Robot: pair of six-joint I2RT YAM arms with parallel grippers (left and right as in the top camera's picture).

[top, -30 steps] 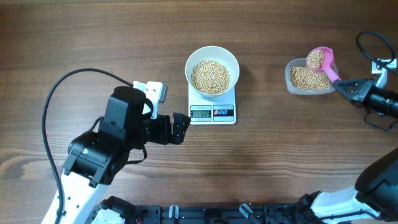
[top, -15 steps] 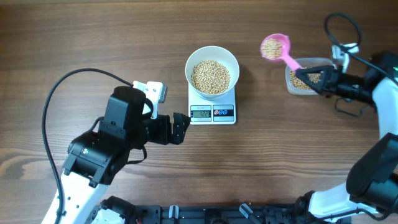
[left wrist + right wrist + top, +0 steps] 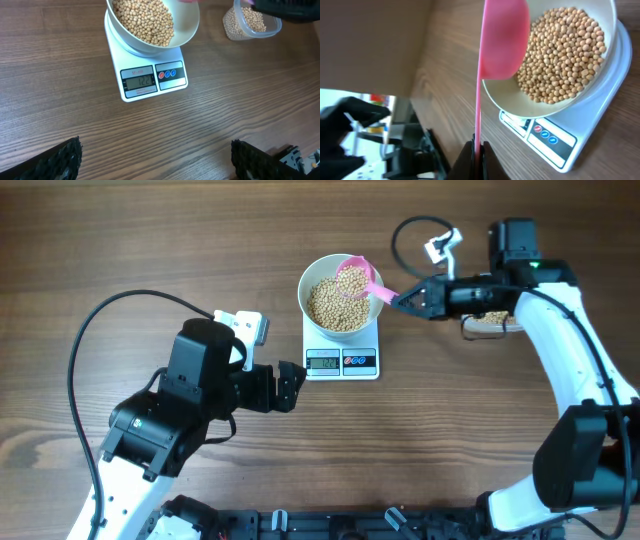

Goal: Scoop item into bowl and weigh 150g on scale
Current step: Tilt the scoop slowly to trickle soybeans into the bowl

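**Pink scoop of beans held over a bowl on a scale**

Nearest the robot's base, the left pincer (image 3: 298,386) is held high over the wooden counter (image 3: 150,240). Its black fingers are spread wide with nothing between them. It lies just left of the scale's front edge. A black cable (image 3: 85,350) loops from that arm across the counter.

Just beyond is the scale (image 3: 150,82), a small flat white slab. Its grey display reads 122, and a dark panel with three round buttons sits beside the display. The bowl (image 3: 189,25), round, glossy and white, stands on the scale and overhangs it a little. Beans (image 3: 335,308), small, round and tan, lie heaped in the bowl, with bare white wall showing above them.

A pink scoop (image 3: 352,278), itself loaded with beans, hangs above the bowl's right rim. Its thin handle runs rightward into the right pincer (image 3: 396,301), which is clamped tight on it.

The right arm reaches in from the right side. It crosses above a clear container (image 3: 250,22) holding more beans, which stands on the counter well to the right of the scale. From overhead the arm hides most of that container.
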